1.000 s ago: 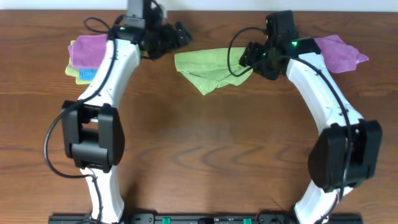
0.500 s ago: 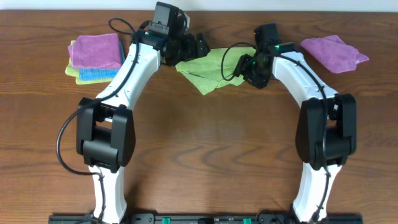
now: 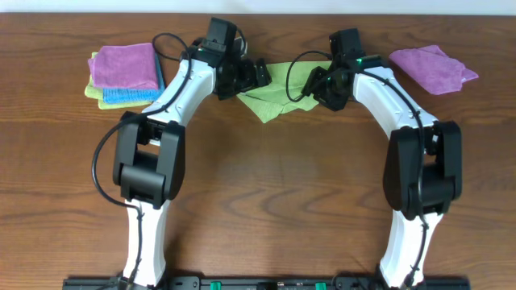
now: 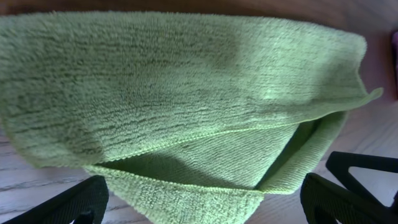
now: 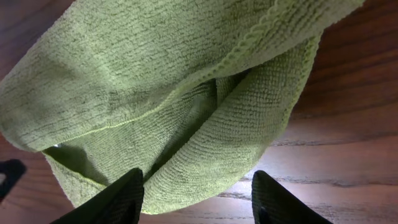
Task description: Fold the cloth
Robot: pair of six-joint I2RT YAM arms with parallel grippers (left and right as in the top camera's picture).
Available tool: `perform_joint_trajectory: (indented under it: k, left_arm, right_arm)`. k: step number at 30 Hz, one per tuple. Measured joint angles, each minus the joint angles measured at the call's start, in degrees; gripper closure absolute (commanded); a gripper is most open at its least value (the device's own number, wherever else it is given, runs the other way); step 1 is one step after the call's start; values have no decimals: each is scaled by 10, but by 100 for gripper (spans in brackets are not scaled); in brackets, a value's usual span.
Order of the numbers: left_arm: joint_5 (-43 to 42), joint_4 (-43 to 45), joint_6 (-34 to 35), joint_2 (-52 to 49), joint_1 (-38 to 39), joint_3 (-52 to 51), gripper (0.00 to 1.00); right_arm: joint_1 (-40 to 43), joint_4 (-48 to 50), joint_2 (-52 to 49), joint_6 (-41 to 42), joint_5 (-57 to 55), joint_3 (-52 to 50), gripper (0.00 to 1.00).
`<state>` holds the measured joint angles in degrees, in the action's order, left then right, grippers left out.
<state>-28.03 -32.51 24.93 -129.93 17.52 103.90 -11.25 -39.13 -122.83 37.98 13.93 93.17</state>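
Left wrist view shows you the left gripper (image 4: pixel 208 198) spread open along the bottom edge, the right gripper (image 5: pixel 198 186) likewise unclenched in its own view, and beyond both the rumpled cloth (image 3: pixel 275 90) lying upper centre on the table (image 3: pixel 266 189) overhead.

1 overhead view straight down; 2 wrist views close above cloth (image 4: pixel 186 106)

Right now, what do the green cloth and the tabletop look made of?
Lime-green cloth: looks like terry or microfibre, matte and soft. Fine looped pile in rows and a stitched hem show in the wrist views.
Table: wood or wood-look laminate, brown, semi-gloss, with grain lines and a soft light sheen. Can't tell solid wood from veneer.
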Motion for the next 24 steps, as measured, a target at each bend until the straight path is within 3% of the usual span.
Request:
perform_joint_trajectory:
  k: [6,8,9,10,11,22,24]
  left_arm:
    - [-3,4,8,-16,5,0,0]
    - [-3,8,9,-17,5,0,0]
    - [-3,10,10,-17,5,0,5]
    - [-3,11,11,-17,5,0,5]
    - [-2,12,13,-17,5,0,5]
    - [2,5,21,-24,5,0,8]
    - [2,3,23,-32,5,0,14]
  right_arm:
    - [-3,1,-21,5,15,0,52]
    - [-3,1,-29,5,19,0,66]
    - [-3,2,-32,8,19,0,76]
    - [-3,3,-34,10,20,0,91]
    - [-3,3,-34,9,21,0,99]
    - [-3,-36,-33,2,26,0,99]
    - [-3,-50,-29,-4,26,0,99]
